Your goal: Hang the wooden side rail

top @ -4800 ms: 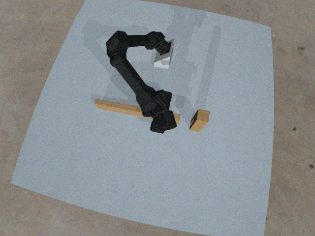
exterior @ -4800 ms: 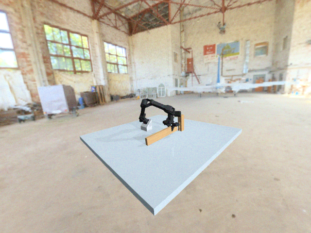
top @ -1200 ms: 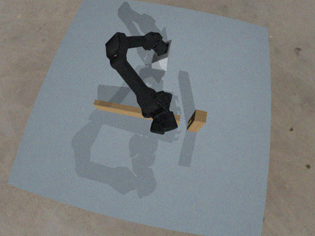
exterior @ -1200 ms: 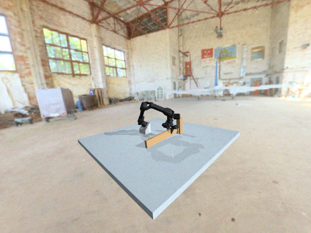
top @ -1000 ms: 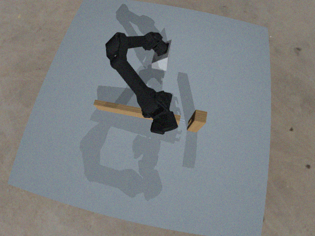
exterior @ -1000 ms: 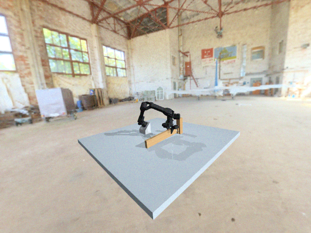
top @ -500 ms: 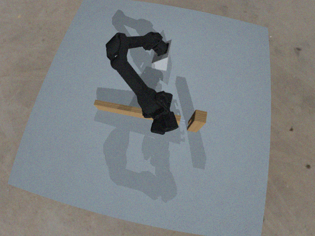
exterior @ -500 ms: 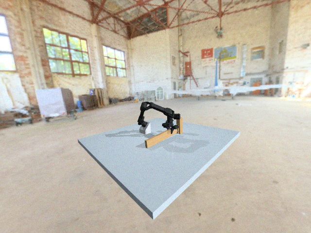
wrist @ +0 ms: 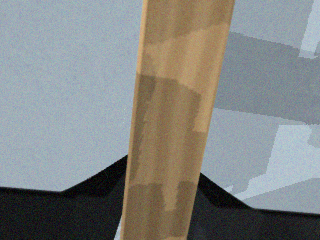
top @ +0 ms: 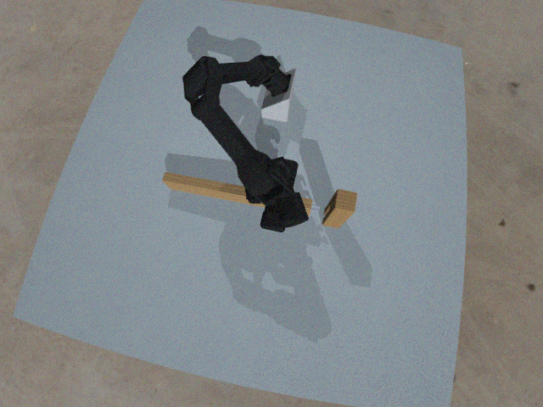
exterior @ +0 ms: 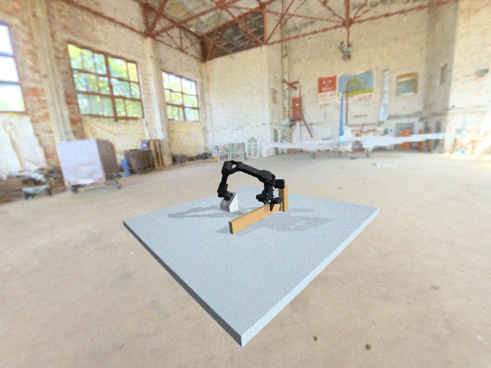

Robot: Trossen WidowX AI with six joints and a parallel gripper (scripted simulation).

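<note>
The wooden side rail stands on its narrow edge and points at the headboard post. Its far end is low, at or near the table; contact is not clear. My gripper is shut on the rail near its hook end, with a dark finger on each side. The upright wooden post stands just beyond that end, with a small gap between them in the top view. The steel hooks show only as faint pale lines in the gap. The pins are not visible; the dark slot faces the rail.
The arm reaches over the rail from its grey wedge-shaped base, on the side of the table away from the exterior camera. The wrist sits close to the post's near side. Broad shadows fall around the rail.
</note>
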